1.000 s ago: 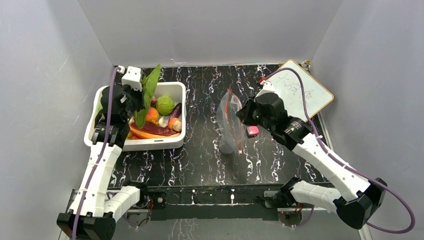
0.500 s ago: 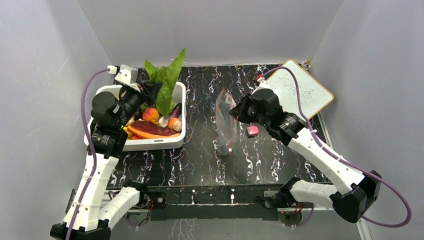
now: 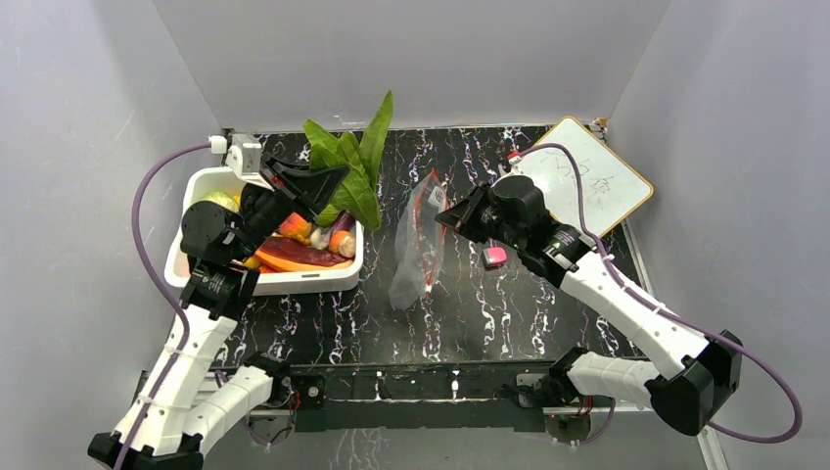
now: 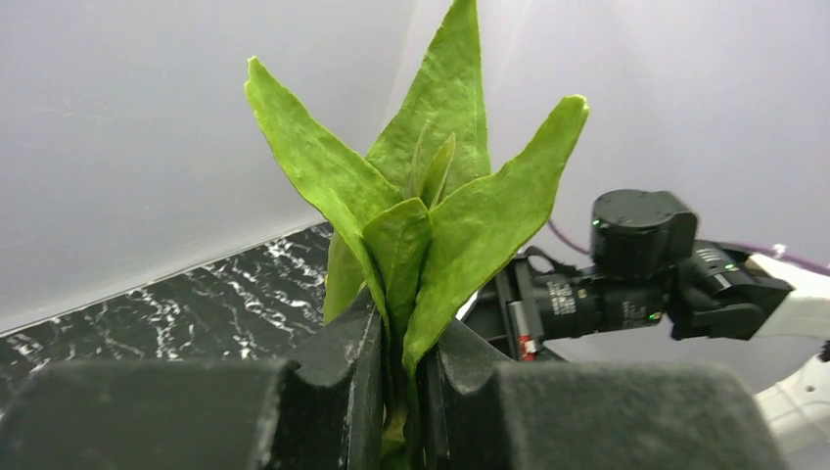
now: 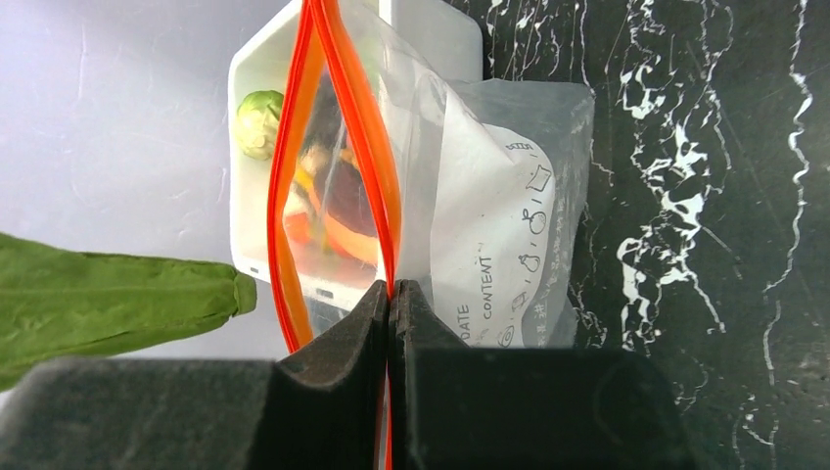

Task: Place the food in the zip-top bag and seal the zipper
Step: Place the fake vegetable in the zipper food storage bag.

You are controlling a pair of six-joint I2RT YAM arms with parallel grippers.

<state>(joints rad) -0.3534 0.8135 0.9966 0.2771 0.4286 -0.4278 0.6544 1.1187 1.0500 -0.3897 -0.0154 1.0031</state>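
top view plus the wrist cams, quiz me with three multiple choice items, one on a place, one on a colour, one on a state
1. The pink block lies: A in the white bin; B inside the bag; C on the table.
2. The zipper of the zip-top bag is: A red-orange; B blue; C green.
3. The left gripper is: A open and empty; B shut on the leafy green; C shut on a carrot.

Key: 1 C, the top view shows it on the dark tabletop. 2 A, the right wrist view shows the strip's colour close up. 3 B, the left wrist view shows it clamped on the stem.
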